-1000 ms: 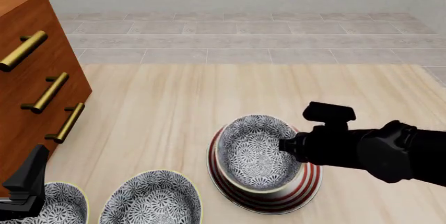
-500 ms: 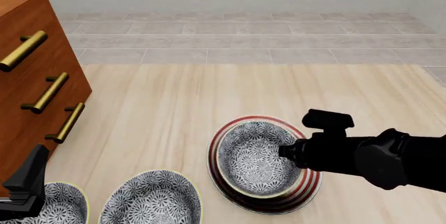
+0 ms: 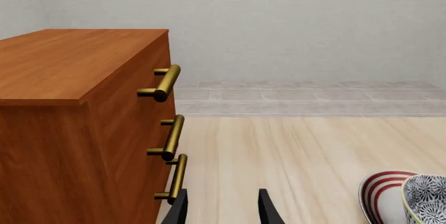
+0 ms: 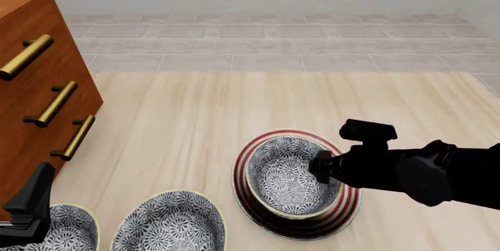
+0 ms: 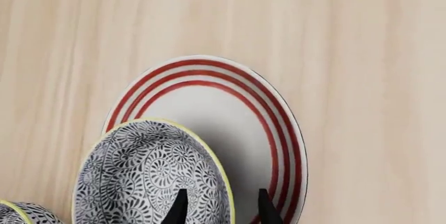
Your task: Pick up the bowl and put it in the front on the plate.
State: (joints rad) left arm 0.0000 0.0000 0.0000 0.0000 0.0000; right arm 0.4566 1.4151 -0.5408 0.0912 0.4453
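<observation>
Bowl (image 4: 291,175) seated on plate (image 4: 266,219), mouth up, sitting about centred left to right on the plate in the front view; red rings showing about as wide on the right as on the left. In the right wrist view, bare white plate (image 5: 223,114) face visible past the bowl (image 5: 150,174), so placement off-centre but fully within the rim as far as visible.

Right gripper (image 4: 322,168) at the bowl's right wall, one finger inside the rim and one outside, per the wrist view. Fingers wide apart, straddling the wall; clear gap on both sides of it. Judged as placement done, bowl released.

Left gripper (image 3: 221,208) idle, near the dresser (image 3: 77,125), fingers parted, holding nothing.

Risks from here:
- Sideways pull-out with a finger inside the rim: dragging or tipping of the bowl, sliding of the plate with it.
- Lifting with a finger catching the wall: bowl carried back up, or dropped askew.
- Off-centre seat: small nudge enough to ride the bowl up onto the plate's raised rim.

Orientation: round, no long axis in plan; symmetry axis close to vertical, opening facing up. No visible tilt in the front view.

Two look-alike bowls (image 4: 172,224) at the near left, well apart from the plate.
</observation>
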